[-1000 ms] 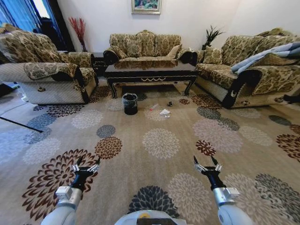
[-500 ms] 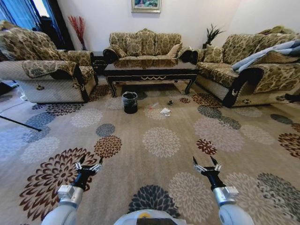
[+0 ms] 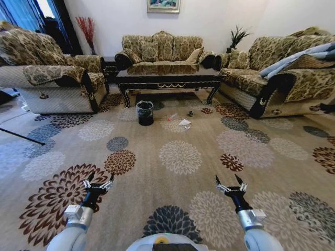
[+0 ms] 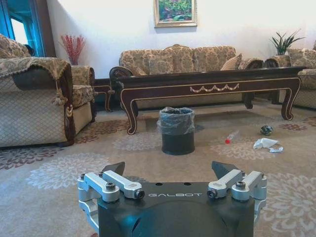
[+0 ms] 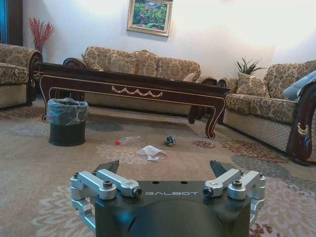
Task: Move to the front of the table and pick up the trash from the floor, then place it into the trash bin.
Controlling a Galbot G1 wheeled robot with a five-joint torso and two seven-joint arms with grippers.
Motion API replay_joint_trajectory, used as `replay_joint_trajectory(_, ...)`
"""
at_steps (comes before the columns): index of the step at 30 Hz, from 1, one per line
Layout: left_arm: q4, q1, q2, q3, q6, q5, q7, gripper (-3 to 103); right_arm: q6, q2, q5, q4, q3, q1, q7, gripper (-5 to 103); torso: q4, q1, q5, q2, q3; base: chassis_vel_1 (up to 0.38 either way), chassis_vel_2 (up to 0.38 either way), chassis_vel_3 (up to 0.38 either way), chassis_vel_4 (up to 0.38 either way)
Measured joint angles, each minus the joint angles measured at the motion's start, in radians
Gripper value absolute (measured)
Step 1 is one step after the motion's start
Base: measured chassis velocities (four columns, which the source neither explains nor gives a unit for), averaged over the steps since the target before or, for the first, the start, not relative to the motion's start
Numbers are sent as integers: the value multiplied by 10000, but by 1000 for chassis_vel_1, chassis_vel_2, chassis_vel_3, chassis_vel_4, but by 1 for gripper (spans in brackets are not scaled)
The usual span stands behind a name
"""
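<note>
Facing the table point(image 3: 168, 78), I hold the left gripper point(image 3: 97, 184) and right gripper point(image 3: 231, 185) low, jaws spread wide and empty. Well ahead of both jaws, the trash point(image 3: 184, 123) lies on the carpet point(image 3: 178, 172), with the trash bin point(image 3: 145, 113) beside it before the table.

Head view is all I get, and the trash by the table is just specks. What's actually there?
Observer: Three pieces on the carpet: a clear bottle with a red cap, lying on its side, a white paper and a dark wad.
Operator: Bin lined?
Observer: Yes, the trash bin has a clear bag bunched over its rim.
Operator: Wad touching the paper?
Observer: No. In the left wrist view, carpet shows between them.
</note>
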State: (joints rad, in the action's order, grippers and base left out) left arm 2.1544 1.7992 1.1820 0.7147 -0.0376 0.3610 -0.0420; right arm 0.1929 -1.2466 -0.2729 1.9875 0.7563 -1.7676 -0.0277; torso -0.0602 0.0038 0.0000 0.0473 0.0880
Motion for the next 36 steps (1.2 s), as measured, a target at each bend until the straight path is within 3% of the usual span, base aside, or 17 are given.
replay_joint_trajectory(14, -74, -114, -2, -19, 65, 64, -86, 100, 133, -4, -53, -66, 8, 66, 51, 100, 0, -34, -1, -477, -507, 0, 0, 0, 0)
replay_joint_trajectory(19, -79, -232, -17, -16, 131, 173, -181, 100, 177, -9, -59, -122, 7, 58, 24, 100, 0, -35, 0, -477, -540, 0, 0, 0, 0)
replay_joint_trajectory(25, -77, -133, -38, -48, -295, 280, -265, 100, 173, 15, -58, -113, 8, 122, -25, 100, 1, -36, 0, -478, -529, 0, 0, 0, 0)
replay_joint_trajectory(36, -220, -12, 65, -85, -557, 155, -244, 100, 282, -56, 57, -300, -25, 150, -153, 100, 0, -37, 0, -477, -495, -4, 11, 16, -5)
